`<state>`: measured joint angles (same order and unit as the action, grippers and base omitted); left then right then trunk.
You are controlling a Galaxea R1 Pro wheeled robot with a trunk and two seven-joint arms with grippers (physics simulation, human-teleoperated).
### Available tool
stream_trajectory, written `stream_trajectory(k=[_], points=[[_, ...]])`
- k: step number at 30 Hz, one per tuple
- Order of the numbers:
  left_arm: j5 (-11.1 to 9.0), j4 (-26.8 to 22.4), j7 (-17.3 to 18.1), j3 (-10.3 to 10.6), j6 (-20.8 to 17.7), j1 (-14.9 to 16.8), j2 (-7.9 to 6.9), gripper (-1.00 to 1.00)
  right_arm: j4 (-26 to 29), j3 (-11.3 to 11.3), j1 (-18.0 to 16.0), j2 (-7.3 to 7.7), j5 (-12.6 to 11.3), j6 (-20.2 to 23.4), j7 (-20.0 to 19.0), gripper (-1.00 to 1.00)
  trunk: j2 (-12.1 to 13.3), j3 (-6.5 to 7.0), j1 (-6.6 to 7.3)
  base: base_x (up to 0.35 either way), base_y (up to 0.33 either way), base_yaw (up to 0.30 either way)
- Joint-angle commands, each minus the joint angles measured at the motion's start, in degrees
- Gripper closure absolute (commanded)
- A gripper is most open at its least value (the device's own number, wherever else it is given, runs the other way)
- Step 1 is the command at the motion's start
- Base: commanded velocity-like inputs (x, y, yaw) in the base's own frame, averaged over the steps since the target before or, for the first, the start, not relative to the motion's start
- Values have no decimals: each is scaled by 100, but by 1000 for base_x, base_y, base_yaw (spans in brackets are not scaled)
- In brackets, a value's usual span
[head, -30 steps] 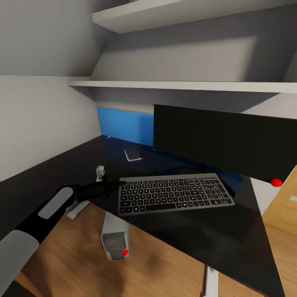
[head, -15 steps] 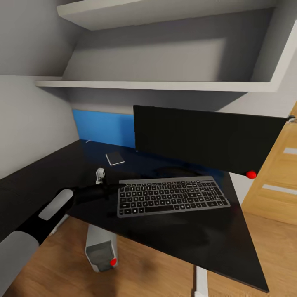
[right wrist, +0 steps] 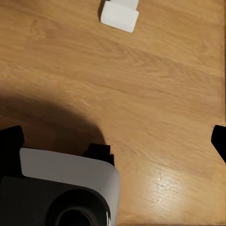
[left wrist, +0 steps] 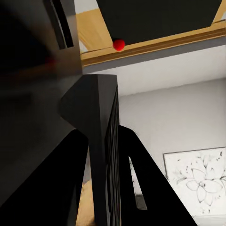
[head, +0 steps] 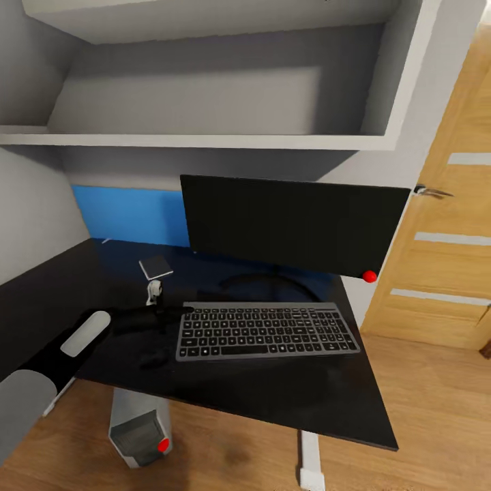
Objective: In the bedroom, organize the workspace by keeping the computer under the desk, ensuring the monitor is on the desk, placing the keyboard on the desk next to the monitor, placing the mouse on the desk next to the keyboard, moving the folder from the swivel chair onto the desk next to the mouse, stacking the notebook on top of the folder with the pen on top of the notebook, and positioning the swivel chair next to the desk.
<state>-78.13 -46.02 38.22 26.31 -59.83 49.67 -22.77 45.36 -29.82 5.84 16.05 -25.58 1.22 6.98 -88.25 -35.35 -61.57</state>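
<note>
A: Where's the keyboard (head: 267, 331)?

B: Held above the desk (head: 286, 395), just in front of the monitor (head: 293, 225). The left gripper (head: 179, 311) is at its left edge; in the left wrist view its fingers (left wrist: 141, 174) straddle the keyboard's thin edge, pinching it.

A: Hard to see?

B: The gripper is black on a black top, barely separable. A faint dark oval (head: 154, 357) beside the keyboard may be the mouse; I can't tell. The right claw is cut off above wood floor (right wrist: 155, 94), state unclear.

A: Room?

B: The notebook (head: 156, 266) sits well apart. The computer (head: 140, 431) stands under the desk's front edge.
</note>
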Motion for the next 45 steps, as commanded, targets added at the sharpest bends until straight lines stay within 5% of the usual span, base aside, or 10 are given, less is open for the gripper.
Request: stream_trajectory(k=[1,7,11,14,15,18,23,45], points=[[-6,31,40,24,-17,42,-6,100,17,-32,-1,7,-50,14,49,-100,-3,-5,0,0,0,-299],[39,404,52,77,-17,438,17,100,17,-33,3,4,-47,17,49,-100,-3,-5,0,0,0,-299],[93,549,241,673,-17,709,-6,100,17,-33,5,7,-45,14,50,-100,-3,-5,0,0,0,-299],[125,575,959,1112,-17,742,-246,100,17,-39,5,5,-44,11,50,-100,-3,-5,0,0,0,-299],[211,600,1343,1405,-17,764,-416,100,17,-40,5,4,-44,7,50,-100,-3,-5,0,0,0,-299],[454,691,2017,1643,-17,801,-606,100,17,-41,5,5,-43,4,50,-100,-3,-5,0,0,0,-299],[915,1043,3075,1723,153,792,-805,100,17,-42,5,4,-43,-3,48,-100,-3,-5,0,0,0,-228],[987,1427,3163,1728,361,740,-952,100,17,-14,5,34,-48,-46,40,-100,-3,-5,0,74,30,-10]])
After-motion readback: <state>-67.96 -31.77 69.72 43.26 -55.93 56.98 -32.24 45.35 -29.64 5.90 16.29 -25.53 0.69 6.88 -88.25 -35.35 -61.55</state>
